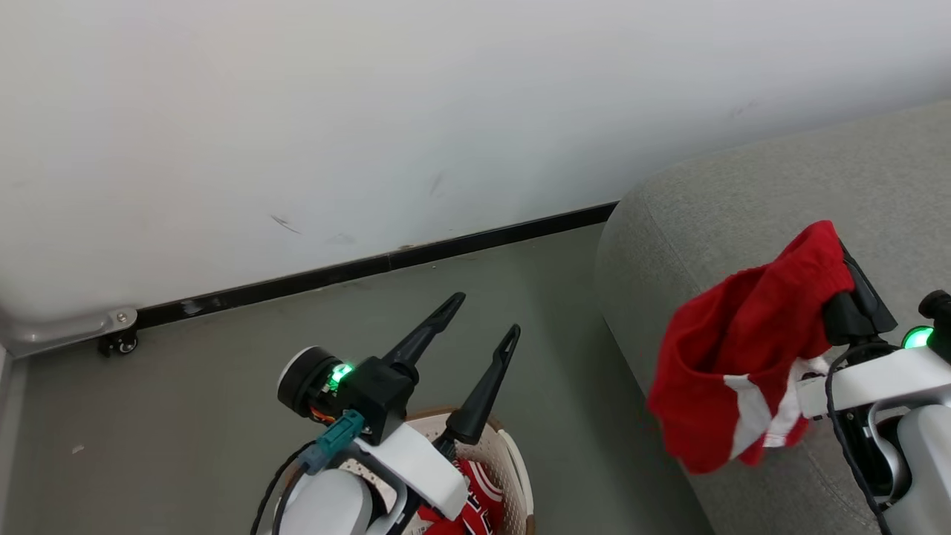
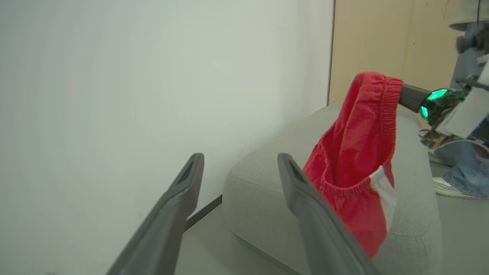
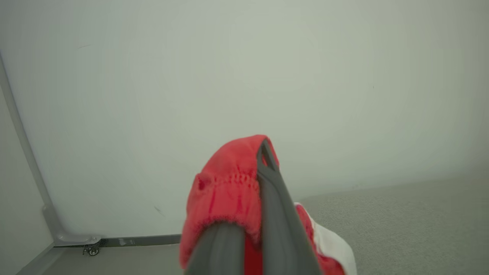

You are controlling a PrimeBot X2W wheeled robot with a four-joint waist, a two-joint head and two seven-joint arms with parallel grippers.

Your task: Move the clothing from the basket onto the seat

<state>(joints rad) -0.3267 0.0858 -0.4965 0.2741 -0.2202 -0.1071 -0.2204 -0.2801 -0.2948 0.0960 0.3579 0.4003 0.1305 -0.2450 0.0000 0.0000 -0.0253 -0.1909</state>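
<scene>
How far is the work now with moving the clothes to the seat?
Done: nothing lies on the seat yet, as far as shown. In hand: the right gripper is shut on the red shorts, hanging over the seat's edge. Left: set them down, then fetch the red jersey in the basket, under the open left gripper.

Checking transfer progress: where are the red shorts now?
Head view, right side: the shorts hang from the shut right pincer, above the grey seat.

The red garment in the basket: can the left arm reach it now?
Probably yes. The left gripper hangs open and empty above the basket, where the red garment lies uncovered; nothing stands between them.
</scene>
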